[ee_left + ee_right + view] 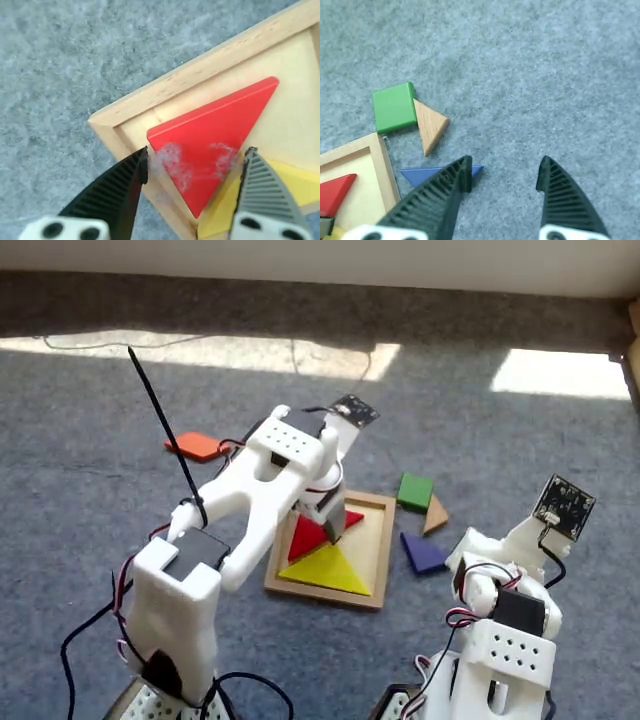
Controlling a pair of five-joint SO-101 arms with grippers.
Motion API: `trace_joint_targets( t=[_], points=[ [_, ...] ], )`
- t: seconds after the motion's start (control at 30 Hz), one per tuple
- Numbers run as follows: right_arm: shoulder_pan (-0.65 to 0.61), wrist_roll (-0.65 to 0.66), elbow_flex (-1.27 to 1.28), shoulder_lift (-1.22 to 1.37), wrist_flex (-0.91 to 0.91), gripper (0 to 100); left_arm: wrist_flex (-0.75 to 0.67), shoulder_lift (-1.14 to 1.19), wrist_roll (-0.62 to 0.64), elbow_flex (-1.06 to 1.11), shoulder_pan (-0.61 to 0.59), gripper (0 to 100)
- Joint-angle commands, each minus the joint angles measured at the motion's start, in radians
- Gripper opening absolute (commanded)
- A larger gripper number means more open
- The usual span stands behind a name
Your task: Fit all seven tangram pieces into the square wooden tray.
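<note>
The square wooden tray lies on grey carpet and holds a red triangle and a yellow triangle. My left gripper hangs low over the tray's corner. It is open, with its fingers on either side of the red triangle, close to its edges. Beside the tray lie a green square, a tan triangle and a blue piece. My right gripper is open above bare carpet, one finger partly covering the blue piece.
An orange piece lies apart on the carpet, left of the tray. A thin black rod slants up by the left arm. The right arm sits at the near right. Sunlit strips cross the far carpet.
</note>
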Motion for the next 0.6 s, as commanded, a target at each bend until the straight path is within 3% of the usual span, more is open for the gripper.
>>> trace_joint_targets(
  t=[0.0,0.33,0.57],
  points=[
    [0.002,-0.008,-0.002,-0.018,-0.016,21.7,0.052,0.074,0.008,-0.122,0.021,29],
    [0.002,-0.008,-0.002,-0.018,-0.018,21.7,0.265,0.314,0.035,-0.455,0.021,28],
    [0.002,-0.008,-0.002,-0.018,-0.018,21.7,0.301,0.36,0.055,-0.55,0.039,13]
  ],
)
